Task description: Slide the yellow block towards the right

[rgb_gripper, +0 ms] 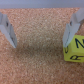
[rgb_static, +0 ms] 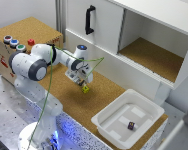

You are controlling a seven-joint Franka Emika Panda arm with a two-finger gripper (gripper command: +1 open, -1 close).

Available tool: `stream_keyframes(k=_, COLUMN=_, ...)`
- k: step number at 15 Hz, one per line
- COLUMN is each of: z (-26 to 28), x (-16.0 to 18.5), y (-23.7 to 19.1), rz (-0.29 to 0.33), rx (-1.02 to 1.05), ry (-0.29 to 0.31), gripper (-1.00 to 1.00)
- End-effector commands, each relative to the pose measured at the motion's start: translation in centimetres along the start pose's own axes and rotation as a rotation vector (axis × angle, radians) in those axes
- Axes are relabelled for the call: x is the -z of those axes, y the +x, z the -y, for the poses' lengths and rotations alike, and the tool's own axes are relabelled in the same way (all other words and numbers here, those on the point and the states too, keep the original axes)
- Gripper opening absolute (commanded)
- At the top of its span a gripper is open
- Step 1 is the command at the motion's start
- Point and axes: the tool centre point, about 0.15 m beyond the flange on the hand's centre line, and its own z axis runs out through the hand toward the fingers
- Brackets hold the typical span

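Observation:
The yellow block is a tiny bright yellow cube lying on the cork table top. My gripper hangs just above it, low over the cork. In the wrist view the gripper is open and empty, with only bare cork between its fingers. The yellow block lies by the tip of one finger, at or just outside it and not between the two. I cannot tell whether that finger touches it.
A white tray stands at the exterior view's lower right with a small dark cube in it. A wooden box with coloured round buttons stands behind the arm. A white cabinet with a black handle and an open shelf runs along the back.

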Motion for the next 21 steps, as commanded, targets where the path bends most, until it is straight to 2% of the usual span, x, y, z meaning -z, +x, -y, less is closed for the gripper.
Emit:
stream_keyframes(k=1, z=0.0, x=0.5, y=-0.9, rz=-0.006, rx=0.014, ry=0.047, gripper=1.00)
stream_keyframes(k=8, z=0.0, x=0.5, y=-0.9, rz=-0.006, rx=0.014, ry=0.047, gripper=1.00)
stream_keyframes(k=9, z=0.0, x=0.0, y=0.0, rz=0.000, rx=0.000, ry=0.000, gripper=1.00)
stream_keyframes(k=12, z=1.3, x=-0.4, y=-1.2, rz=-0.028, rx=-0.047, ry=-0.058, gripper=1.00)
stream_keyframes(k=14, z=0.7, x=-1.3, y=-1.6, rz=-0.013, rx=-0.097, ry=-0.091, gripper=1.00)
stream_keyframes(k=19, z=0.2, x=-0.6, y=-0.8, rz=-0.029, rx=-0.076, ry=-0.043, gripper=1.00)
stream_keyframes(k=20, z=-0.2, x=-0.4, y=-0.7, rz=-0.041, rx=-0.078, ry=-0.047, gripper=-1.00)
stream_keyframes(k=21, z=-0.8, x=-0.3, y=-0.6, rz=-0.040, rx=-0.066, ry=-0.045, gripper=-1.00)
